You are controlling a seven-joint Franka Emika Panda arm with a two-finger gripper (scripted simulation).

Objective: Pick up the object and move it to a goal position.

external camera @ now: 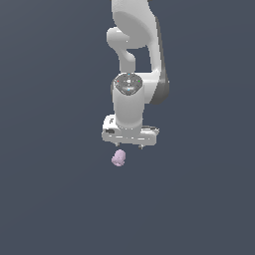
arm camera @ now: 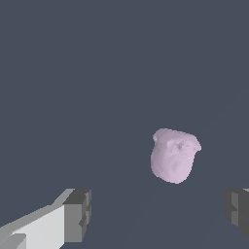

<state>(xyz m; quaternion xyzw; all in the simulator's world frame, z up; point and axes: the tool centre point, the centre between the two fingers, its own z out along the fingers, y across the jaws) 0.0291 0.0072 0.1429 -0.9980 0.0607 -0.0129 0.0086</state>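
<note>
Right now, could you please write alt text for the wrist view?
A small pale pink-lilac lumpy blob lies on a plain dark grey-blue surface, ahead of the open white gripper. Its two dark grey fingertips stand wide apart, touching nothing.

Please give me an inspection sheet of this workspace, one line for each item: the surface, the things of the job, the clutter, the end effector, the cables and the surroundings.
Surface: plain dark grey-blue ground, no marks or edges visible.
Job's things: one small pale pink-lilac blob, lumpy and rounded, lying loose; no goal marker seen.
Clutter: nothing seen.
End effector: the white end effector hangs above the blob, pointing down; in the wrist view its dark fingertips stand wide apart, with the blob beyond them and touching neither.
Cables: nothing seen.
Surroundings: only the white robot arm coming down from the top of the exterior view; the background is the same dark grey-blue.
</note>
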